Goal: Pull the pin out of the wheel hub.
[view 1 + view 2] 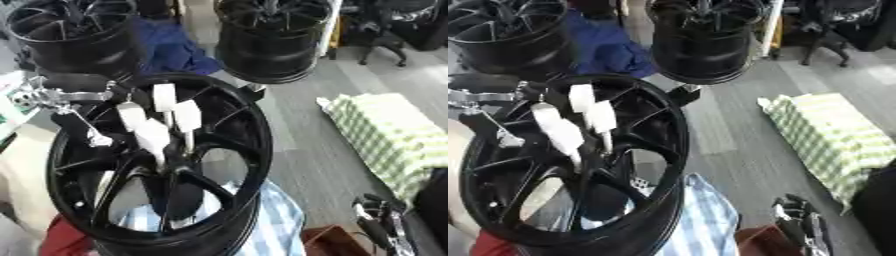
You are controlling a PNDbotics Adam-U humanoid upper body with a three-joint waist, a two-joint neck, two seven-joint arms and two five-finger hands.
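A big black wheel hub (pixel 249 135) stands tilted in the foreground, its spokes meeting at the centre (pixel 166 167). My left hand (pixel 153 132), black and silver, comes in from the left over the rim but is still short of that centre. Four pins with white heads stand at the centre. My right hand (pixel 798 222) rests open at the lower right, away from the hub, with nothing in it.
Two more black wheels (pixel 74 35) (pixel 271 40) stand at the back with a blue cloth (pixel 175 47) between them. A green checked cloth (pixel 394 135) lies on the floor at right. A blue striped cloth (pixel 276 220) lies under the hub.
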